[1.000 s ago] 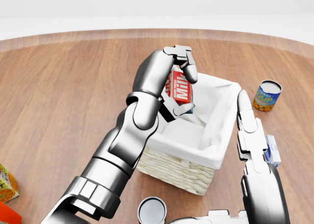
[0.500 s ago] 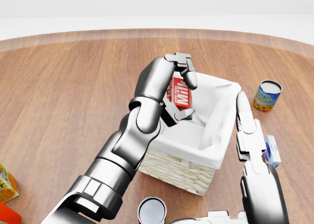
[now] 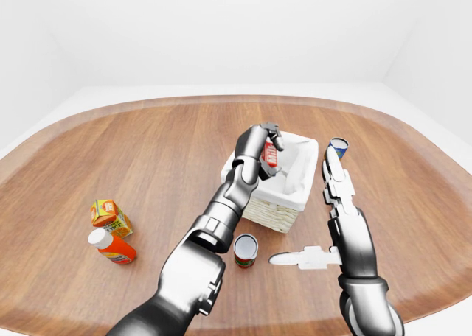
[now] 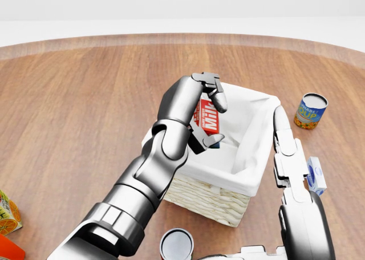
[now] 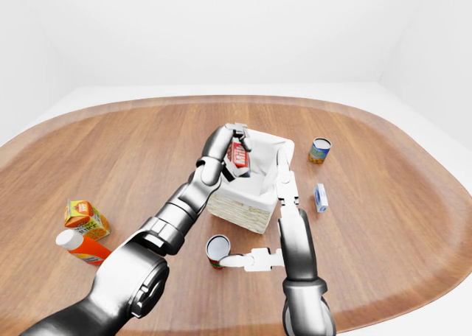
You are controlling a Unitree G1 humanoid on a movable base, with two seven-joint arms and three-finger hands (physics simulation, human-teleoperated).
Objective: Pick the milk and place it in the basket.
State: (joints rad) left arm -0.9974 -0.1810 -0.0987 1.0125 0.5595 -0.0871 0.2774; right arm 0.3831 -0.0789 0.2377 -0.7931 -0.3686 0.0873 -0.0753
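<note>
Down a touch goes the left hand (image 4: 206,113), fingers clamped round the milk carton (image 4: 209,116), now just above the basket's (image 4: 251,183) white lining; right hand (image 4: 283,140) flat-fingered, empty beside the basket.

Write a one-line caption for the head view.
Left hand holds the milk carton over the lined wicker basket; right hand open beside it.

glossy silver segmented arms, dark joints, three-finger left hand (image 4: 208,109).
</note>
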